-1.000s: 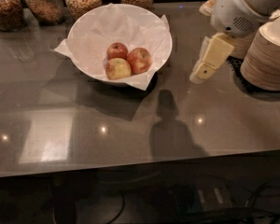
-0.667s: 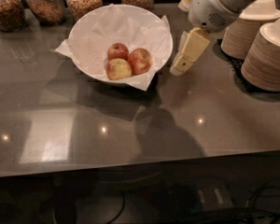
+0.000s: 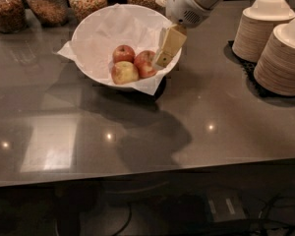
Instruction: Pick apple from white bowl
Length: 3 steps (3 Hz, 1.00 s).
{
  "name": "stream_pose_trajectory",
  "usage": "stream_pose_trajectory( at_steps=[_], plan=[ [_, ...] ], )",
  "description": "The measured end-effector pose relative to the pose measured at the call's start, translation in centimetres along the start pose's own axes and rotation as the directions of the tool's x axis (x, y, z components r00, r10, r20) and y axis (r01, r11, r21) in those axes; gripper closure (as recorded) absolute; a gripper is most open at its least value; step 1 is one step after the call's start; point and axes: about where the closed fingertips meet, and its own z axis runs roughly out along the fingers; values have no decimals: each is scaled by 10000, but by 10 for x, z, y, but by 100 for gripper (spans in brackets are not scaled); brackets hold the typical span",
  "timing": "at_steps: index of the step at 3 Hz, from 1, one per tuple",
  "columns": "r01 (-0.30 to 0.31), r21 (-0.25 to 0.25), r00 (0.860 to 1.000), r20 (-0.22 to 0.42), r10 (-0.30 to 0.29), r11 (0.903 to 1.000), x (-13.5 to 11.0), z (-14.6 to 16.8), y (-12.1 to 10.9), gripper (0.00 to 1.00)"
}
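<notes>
The white bowl (image 3: 96, 31), wide and lined with crumpled white paper, stands on the dark counter at the upper left. Three apples lie in it. The red apple (image 3: 145, 63) with orange-yellow streaks is on the right, a smaller darker red apple (image 3: 123, 53) is behind it, and a mostly yellow apple (image 3: 124, 73) is in front. My gripper (image 3: 163, 58) hangs from the white arm over the bowl's right rim, just right of the streaked apple, its tip pointing down and left. It holds nothing that I can see.
Two stacks of beige paper bowls (image 3: 278, 41) stand on a black mat at the right. Several glass jars of grains (image 3: 48, 4) line the back edge behind the bowl. The counter's front edge (image 3: 147, 173) runs across the lower part of the view.
The arm has swung left, from beside the paper bowl stacks to over the white bowl's right rim, close to the apples.
</notes>
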Motion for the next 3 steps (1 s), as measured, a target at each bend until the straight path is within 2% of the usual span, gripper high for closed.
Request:
stream_pose_trajectory(
  at_steps=[1,3],
  plan=[
    [2,0,10000,0,-2,10000,0,0,0,0],
    [610,160,9981,-38,-610,9980,4,17,-14,0]
  ],
)
